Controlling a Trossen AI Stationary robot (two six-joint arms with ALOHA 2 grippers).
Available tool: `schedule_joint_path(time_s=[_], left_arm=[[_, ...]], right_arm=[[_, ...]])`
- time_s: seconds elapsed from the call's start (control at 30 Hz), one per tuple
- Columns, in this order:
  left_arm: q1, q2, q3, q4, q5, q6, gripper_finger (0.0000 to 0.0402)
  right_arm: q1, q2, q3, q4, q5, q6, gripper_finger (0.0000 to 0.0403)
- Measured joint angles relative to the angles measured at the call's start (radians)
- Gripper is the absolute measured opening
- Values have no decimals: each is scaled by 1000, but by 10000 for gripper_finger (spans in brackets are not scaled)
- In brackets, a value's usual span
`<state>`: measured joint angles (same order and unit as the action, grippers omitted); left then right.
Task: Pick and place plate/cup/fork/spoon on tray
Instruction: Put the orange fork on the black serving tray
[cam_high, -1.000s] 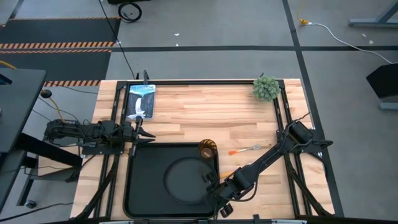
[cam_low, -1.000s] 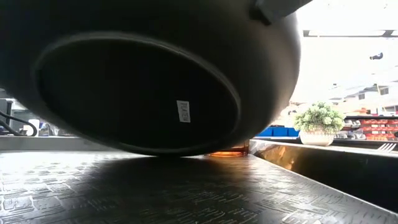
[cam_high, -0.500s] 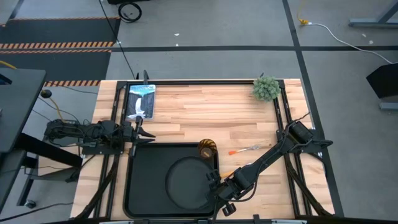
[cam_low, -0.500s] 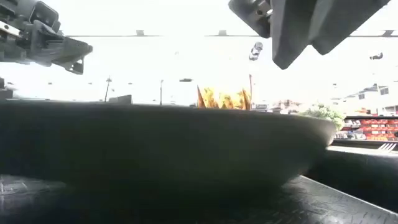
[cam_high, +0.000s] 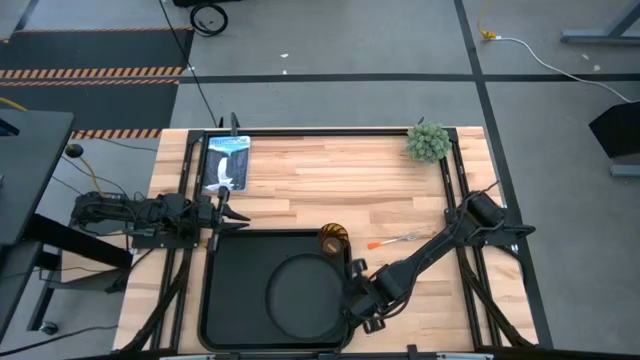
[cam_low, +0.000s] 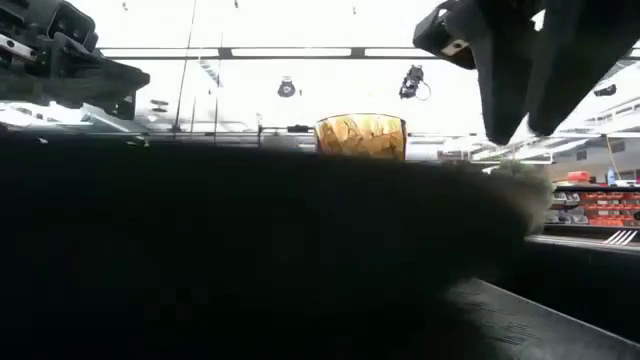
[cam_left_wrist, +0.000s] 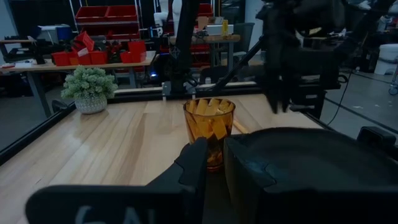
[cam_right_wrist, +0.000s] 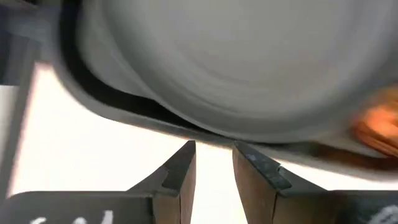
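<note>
The right gripper (cam_high: 352, 296), fingers nearly closed and empty, is hanging over the tray's (cam_high: 228, 300) right rim, the plate (cam_high: 303, 294) lying just beside it; any low sweep risks knocking the nearby cup (cam_high: 333, 241). The left gripper (cam_high: 228, 213) is waiting, fingers narrow.

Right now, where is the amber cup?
In the high view, the cup stands on the tray, inside its far right corner, with the fork to its right.
</note>
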<state>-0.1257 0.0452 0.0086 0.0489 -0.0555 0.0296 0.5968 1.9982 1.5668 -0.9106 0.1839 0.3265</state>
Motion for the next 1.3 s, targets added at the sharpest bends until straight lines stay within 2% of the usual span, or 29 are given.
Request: schedule_joint_path(time_s=[0.1, 0.23, 0.47, 0.63, 0.83, 1.03, 1.3], left_arm=[[0, 0, 0, 0, 0, 0, 64], [0, 0, 0, 3, 0, 0, 64], [0, 0, 0, 5, 0, 0, 64], [0, 0, 0, 5, 0, 0, 64], [0, 0, 0, 5, 0, 0, 64], [0, 0, 0, 4, 0, 0, 64], [0, 0, 0, 5, 0, 0, 64]], right_arm=[[-1, -3, -4, -95, 76, 14, 111], [-22, -24, -42, -110, 78, 22, 110], [-59, -161, -266, -75, 70, 96, 110], [-105, -300, -456, -7, 44, 137, 110], [-210, -404, -593, 0, -2, 150, 113], [-311, -413, -657, 0, -58, 90, 137], [-439, -413, -675, -7, -158, -23, 159]])
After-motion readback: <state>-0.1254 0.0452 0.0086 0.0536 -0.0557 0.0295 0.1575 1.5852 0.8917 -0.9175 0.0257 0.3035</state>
